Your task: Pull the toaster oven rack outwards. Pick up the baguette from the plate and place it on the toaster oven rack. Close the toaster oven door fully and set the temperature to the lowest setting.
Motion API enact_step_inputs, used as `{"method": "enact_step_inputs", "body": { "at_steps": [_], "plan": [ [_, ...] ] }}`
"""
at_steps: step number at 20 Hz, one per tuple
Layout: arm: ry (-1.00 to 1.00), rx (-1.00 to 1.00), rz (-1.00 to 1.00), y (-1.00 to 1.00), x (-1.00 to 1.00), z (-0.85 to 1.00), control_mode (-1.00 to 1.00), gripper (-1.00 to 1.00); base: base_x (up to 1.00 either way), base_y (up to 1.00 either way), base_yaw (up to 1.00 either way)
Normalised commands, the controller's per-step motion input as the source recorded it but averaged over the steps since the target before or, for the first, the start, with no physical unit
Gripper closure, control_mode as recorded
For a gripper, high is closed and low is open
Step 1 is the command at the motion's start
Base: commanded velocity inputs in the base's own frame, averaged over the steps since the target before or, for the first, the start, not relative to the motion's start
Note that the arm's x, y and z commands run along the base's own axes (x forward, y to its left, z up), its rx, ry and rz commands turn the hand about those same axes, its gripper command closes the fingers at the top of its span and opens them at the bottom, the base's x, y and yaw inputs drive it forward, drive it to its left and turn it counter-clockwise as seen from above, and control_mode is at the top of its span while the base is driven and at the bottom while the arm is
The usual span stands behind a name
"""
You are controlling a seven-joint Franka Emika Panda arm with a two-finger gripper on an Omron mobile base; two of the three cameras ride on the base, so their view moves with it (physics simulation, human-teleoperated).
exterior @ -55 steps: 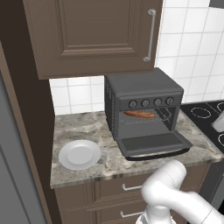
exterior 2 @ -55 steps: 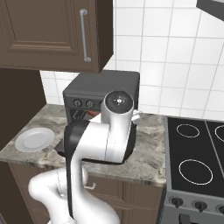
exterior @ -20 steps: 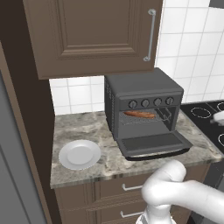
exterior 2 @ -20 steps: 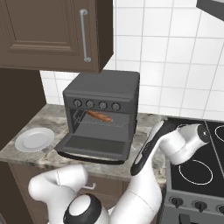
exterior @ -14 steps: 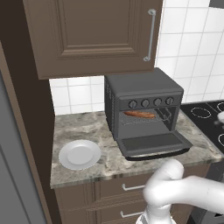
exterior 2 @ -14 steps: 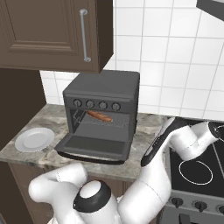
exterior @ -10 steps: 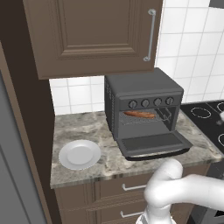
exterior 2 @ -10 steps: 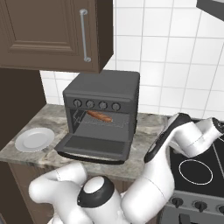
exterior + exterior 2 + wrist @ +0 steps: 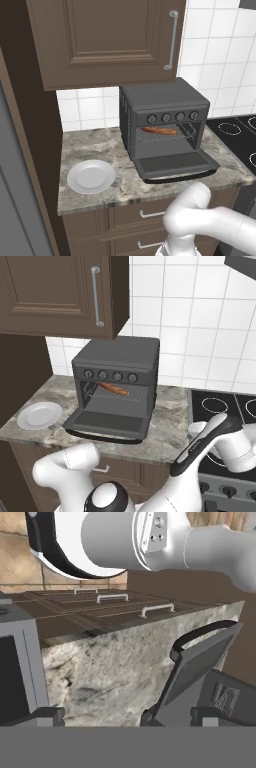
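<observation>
Gaping wide, pincer (image 9: 127, 714) sits near toaster oven door (image 9: 197, 664), w/ baguette (image 9: 159, 131) on rack (image 9: 167, 135).

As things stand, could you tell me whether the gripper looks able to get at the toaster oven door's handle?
Probably yes. The toaster oven door hangs fully open, its bar handle along the front edge with nothing in front of it, and the gripper is open beside it.

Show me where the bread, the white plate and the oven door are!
baguette (image 9: 159, 131), left base view, middle of the loaf on the rack.
plate (image 9: 91, 176), left base view, bare centre of the plate.
toaster oven door (image 9: 111, 423), right base view, window of the dropped-open door.
</observation>
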Motion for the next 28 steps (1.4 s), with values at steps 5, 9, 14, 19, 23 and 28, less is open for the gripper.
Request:
{"method": "enact_step_inputs", "body": {
  "at_steps": [5,9,14,19,23,28],
  "plan": [
    [0.39,-0.06,-0.02,0.29,-0.06,-0.13,-1.0,-1.0,0.0,0.0,0.0],
    [0.51,-0.14,-0.09,0.09,-0.11,-0.03,-1.0,-1.0,0.0,0.0,0.0],
    [0.56,-0.09,-0.09,0.0,0.0,-0.11,-1.0,-1.0,0.0,0.0,0.0],
    [0.35,0.03,-0.1,0.0,-0.05,-0.11,-1.0,-1.0,0.0,0.0,0.0],
    [0.02,0.18,-0.26,0.0,-0.31,0.0,-1.0,-1.0,0.0,0.0,0.0],
    [0.0,0.09,-0.36,0.29,-0.54,-0.02,-1.0,-1.0,0.0,0.0,0.0]
  ]
}}
